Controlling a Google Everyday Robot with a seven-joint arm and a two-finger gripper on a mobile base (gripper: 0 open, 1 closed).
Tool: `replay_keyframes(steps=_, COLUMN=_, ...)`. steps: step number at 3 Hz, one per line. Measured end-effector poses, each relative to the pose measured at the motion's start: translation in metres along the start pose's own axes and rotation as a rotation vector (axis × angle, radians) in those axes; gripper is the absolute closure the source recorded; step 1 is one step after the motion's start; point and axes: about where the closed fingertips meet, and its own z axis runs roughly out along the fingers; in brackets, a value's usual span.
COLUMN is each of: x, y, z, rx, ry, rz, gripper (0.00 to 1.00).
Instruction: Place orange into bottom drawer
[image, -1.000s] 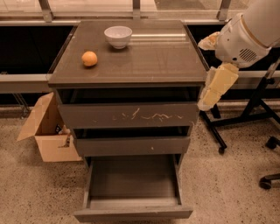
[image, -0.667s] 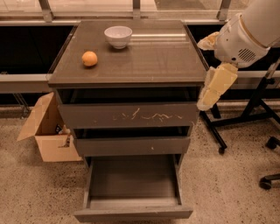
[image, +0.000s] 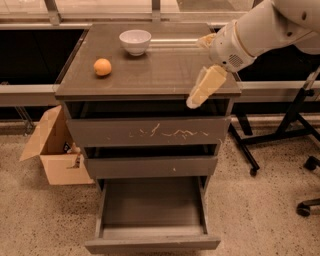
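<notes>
Orange (image: 102, 67) on cabinet top (image: 165, 67), well left of tool (image: 202, 82)

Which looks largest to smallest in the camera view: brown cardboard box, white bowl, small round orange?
Brown cardboard box, white bowl, small round orange. The cream gripper hangs by the right front edge of the grey cabinet.

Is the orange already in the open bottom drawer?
No: the orange lies on the cabinet top, apart from the gripper at its right front edge.
</notes>
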Motion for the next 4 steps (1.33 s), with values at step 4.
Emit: replay_keyframes(steps=4, x=-0.061, y=-0.053, z=0.113, rx=-0.053, ry=-0.281, rz=0.060, gripper=0.00)
